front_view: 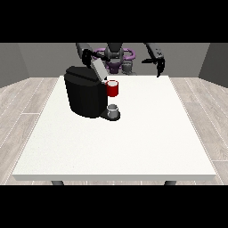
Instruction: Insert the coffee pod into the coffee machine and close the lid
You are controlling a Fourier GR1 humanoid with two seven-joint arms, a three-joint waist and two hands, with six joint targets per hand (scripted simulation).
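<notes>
Coffee machine (86, 95) near table's (133, 147) far-left edge; both robot hands' finger states seemingly unclear.

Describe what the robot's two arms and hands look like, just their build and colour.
Both arms are slim and dark grey to black, and each ends in a black hand with fingers and a thumb: the hand at the view's right and the hand at the view's left. No cables, markings or sleeves can be made out.

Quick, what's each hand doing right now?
Hand at the view's left: by the raised lid, fingers cannot be told.
Hand at the view's right: holding nothing, fingers hanging relaxed, open.
</notes>
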